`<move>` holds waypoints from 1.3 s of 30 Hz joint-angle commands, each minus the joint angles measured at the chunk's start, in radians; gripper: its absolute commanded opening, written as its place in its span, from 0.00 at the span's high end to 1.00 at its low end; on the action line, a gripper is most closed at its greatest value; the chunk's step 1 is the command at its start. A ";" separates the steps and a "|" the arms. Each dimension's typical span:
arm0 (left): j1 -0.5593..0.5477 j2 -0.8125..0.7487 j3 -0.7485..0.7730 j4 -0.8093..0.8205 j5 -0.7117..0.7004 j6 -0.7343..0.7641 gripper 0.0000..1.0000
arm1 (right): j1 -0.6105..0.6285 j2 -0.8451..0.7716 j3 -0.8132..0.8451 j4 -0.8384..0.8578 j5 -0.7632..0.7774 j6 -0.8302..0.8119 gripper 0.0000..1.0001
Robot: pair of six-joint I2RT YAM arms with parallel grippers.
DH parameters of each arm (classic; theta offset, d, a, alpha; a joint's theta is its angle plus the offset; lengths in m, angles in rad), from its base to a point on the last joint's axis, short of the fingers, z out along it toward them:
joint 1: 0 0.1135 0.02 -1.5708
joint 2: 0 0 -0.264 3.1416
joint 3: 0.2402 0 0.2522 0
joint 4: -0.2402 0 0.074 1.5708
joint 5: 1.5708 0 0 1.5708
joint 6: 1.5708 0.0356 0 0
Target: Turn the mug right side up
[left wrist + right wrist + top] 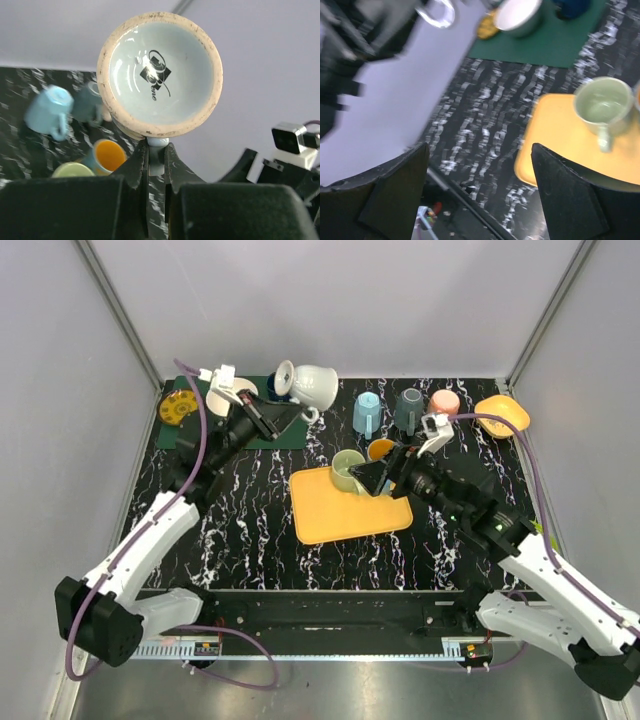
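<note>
A white mug (314, 385) hangs on its side above the green mat (290, 430) at the back left. In the left wrist view its unglazed foot ring and printed base (160, 75) face the camera. My left gripper (298, 414) (156, 148) is shut on the mug's handle, which sits pinched between the two black fingers. My right gripper (372, 478) (480, 165) stands open over the yellow tray (330, 520) (545, 145), next to a green mug (346, 469) (602, 106), with nothing between its fingers.
At the back stand a light blue mug (367, 413), a dark teal mug (409, 408), a pink cup (444, 401) and an orange bowl (502, 415). A mug with an orange inside (380, 449) stands by the tray. A white bowl (241, 392) and a yellow disc (180, 407) lie at the back left.
</note>
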 commanded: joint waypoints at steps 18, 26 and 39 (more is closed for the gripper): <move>-0.225 -0.233 -0.271 0.548 0.028 -0.438 1.00 | -0.063 0.080 -0.076 0.656 -0.544 0.350 0.17; -0.251 -0.230 -0.271 0.551 0.035 -0.436 1.00 | -0.066 0.132 -0.027 0.724 -0.562 0.344 0.23; -0.280 -0.236 -0.300 0.554 0.028 -0.438 1.00 | -0.106 0.170 -0.018 0.816 -0.544 0.392 0.51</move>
